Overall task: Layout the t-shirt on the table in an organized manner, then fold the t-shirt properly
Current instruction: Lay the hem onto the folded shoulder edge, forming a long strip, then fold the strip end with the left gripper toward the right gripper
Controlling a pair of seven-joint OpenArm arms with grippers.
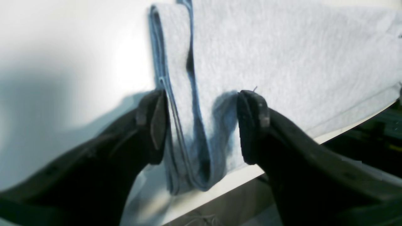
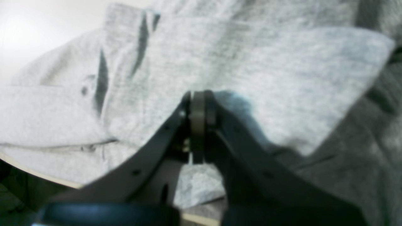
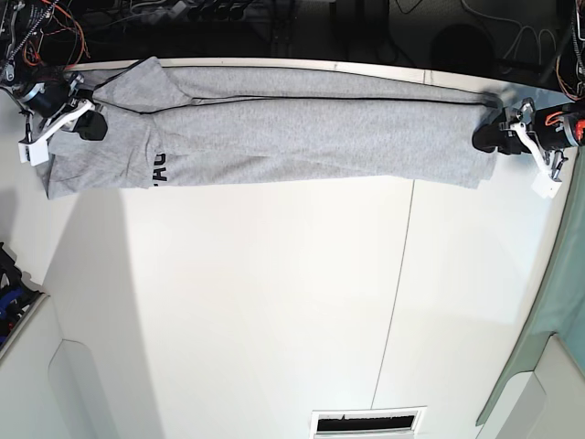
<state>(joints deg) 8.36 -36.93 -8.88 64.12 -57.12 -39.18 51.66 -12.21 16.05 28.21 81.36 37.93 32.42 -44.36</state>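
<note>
The left gripper (image 1: 201,125) is standing part open, its black fingers straddling the layered edge of the t-shirt (image 3: 302,128), which is lying as a long folded band along the far side of the table (image 3: 274,311). It looks light, limp and prone to sagging (grip hems or corners, through all layers). The right gripper (image 2: 198,125) is pinched fully shut over bunched cloth; whether it is holding any, I cannot tell.

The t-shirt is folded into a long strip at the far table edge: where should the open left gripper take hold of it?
Judging by its pose, the stacked folded end of the t-shirt, already lying between the left gripper's open fingers. Come in from the table edge on that end, so both fingers straddle all the layers at once.
</note>
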